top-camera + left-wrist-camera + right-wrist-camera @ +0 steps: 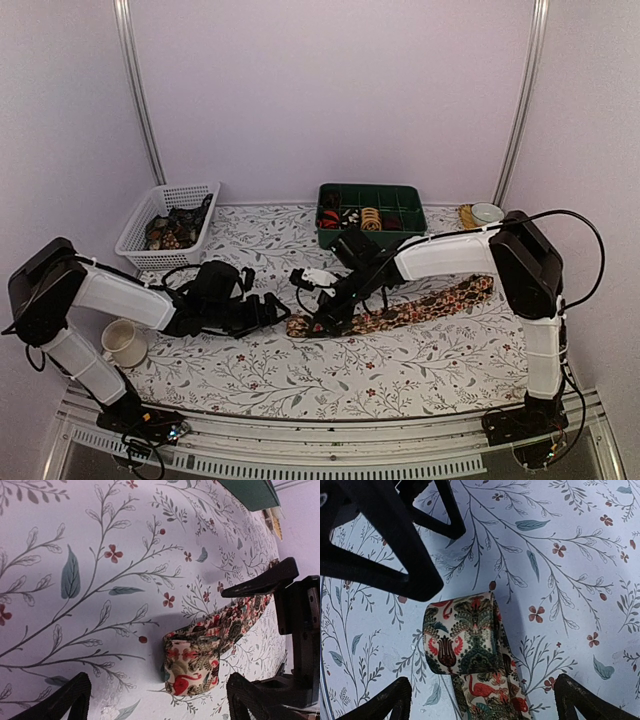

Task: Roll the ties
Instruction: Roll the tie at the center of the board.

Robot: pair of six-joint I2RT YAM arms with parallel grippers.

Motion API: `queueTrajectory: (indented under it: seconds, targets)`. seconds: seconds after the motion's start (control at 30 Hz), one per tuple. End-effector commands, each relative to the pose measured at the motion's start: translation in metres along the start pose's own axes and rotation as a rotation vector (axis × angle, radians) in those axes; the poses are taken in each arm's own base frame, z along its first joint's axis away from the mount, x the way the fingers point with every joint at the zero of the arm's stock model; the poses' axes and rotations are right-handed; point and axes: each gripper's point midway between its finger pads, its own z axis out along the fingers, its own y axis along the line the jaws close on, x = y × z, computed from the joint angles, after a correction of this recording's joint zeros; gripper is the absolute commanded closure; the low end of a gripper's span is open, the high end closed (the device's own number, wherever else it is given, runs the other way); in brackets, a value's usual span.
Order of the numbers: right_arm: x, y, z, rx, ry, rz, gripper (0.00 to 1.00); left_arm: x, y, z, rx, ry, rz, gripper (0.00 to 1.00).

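One tie [430, 303], dark with a reddish-cream floral print, lies stretched across the table's middle. Its left end is turned over into a short loose roll [192, 662], which also shows in the right wrist view [462, 635]. My left gripper [278, 310] is low over the table just left of that roll, open, its fingers [60, 702] wide apart and touching nothing. From the right, my right gripper [318, 322] hovers over the same end, open, fingertips [585, 700] on either side of the strip without holding it. The roll rests on the cloth by itself.
A white mesh basket [165, 225] with more ties stands at the back left. A green compartment tray [372, 212] holding rolled ties is at the back middle. A cream mug [125, 343] sits beside the left arm. A small bowl [487, 212] is at the back right.
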Motion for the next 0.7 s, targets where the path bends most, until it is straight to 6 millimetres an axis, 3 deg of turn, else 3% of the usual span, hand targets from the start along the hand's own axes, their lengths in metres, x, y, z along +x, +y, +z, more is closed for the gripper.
queueTrajectory:
  seconds: [0.0, 0.07, 0.17, 0.3, 0.47, 0.67]
  targets:
    - [-0.047, -0.014, -0.073, 0.044, -0.166, 0.072, 0.0, -0.007, -0.024, 0.011, 0.076, 0.0, 0.035, 0.07]
    - [-0.042, -0.035, -0.09, 0.069, -0.191, 0.16, 0.01, -0.006, -0.028, 0.014, 0.093, 0.013, 0.028, 0.09]
    - [-0.025, -0.073, -0.117, 0.113, -0.225, 0.345, 0.12, -0.002, -0.029, 0.016, 0.111, 0.033, 0.018, 0.11]
    - [0.019, -0.131, -0.155, 0.206, -0.292, 0.664, 0.31, 0.005, -0.029, 0.017, 0.123, 0.058, 0.012, 0.12]
    - [0.088, -0.192, -0.191, 0.39, -0.336, 1.005, 0.29, 0.011, -0.025, 0.02, 0.124, 0.076, 0.008, 0.12]
    - [0.158, -0.23, -0.208, 0.599, -0.3, 1.211, 0.23, 0.011, -0.027, 0.02, 0.129, 0.078, 0.01, 0.12]
